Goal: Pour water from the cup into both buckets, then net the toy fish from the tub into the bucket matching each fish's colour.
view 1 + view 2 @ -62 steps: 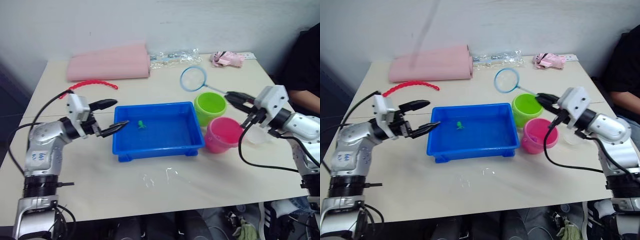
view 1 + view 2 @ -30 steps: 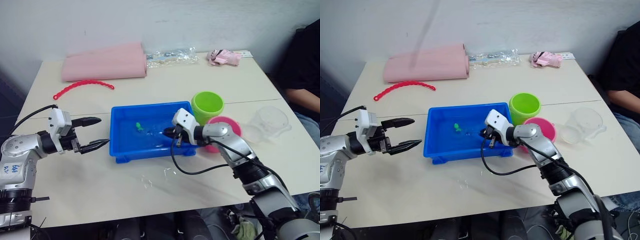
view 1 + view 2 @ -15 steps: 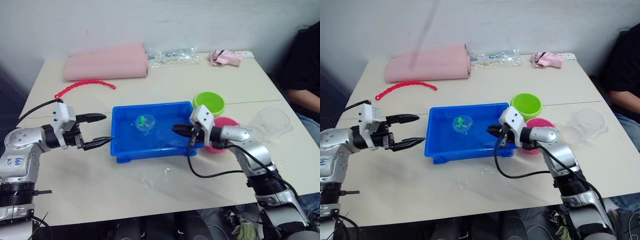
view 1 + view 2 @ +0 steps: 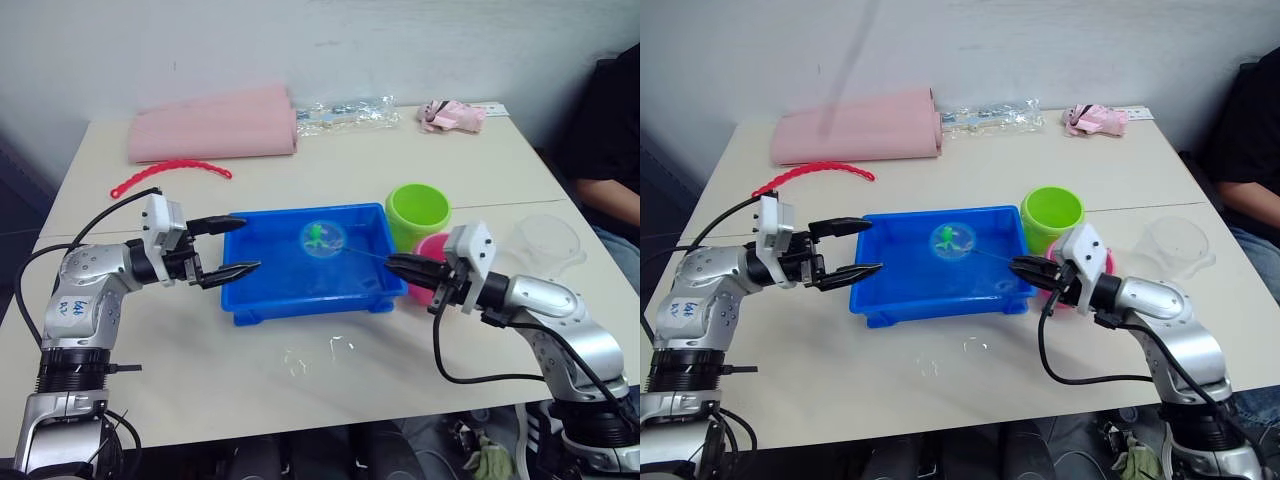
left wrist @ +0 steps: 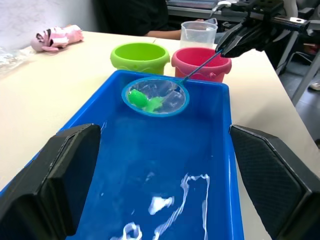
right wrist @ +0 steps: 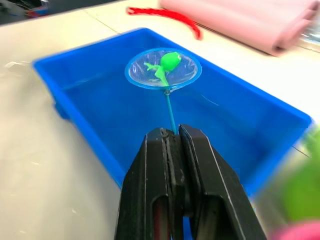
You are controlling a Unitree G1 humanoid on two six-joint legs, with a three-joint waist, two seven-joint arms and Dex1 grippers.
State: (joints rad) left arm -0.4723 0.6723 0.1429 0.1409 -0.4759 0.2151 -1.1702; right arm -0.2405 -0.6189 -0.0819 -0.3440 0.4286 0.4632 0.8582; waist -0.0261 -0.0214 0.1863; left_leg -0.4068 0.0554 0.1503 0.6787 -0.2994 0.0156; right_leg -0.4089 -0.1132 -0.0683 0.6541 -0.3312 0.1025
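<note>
The blue tub [image 4: 240, 300] sits mid-table with water in it. My right gripper [image 4: 392, 264] is shut on the thin handle of the net [image 4: 322, 236], and the wrist view shows the same grip [image 6: 172, 131]. The net's hoop hangs above the middle of the tub with one green toy fish [image 4: 316, 234] in its mesh. Just right of the tub stand the lime green bucket [image 4: 418, 210] and the pink bucket [image 4: 430, 246], the pink one partly behind my right gripper. The clear cup [image 4: 545, 240] lies further right. My left gripper [image 4: 250, 244] is open over the tub's left rim.
A folded pink cloth [image 4: 210, 125], a red beaded strip [image 4: 170, 172], a clear plastic bag [image 4: 345, 110] and a small pink toy [image 4: 452, 114] lie along the far side. Spilled water [image 4: 320, 352] marks the table in front of the tub. A person [image 4: 610, 130] sits at the right edge.
The net with the green fish has moved right across the tub toward the buckets as my right arm drew back. My left gripper has shifted right to the tub's left rim.
</note>
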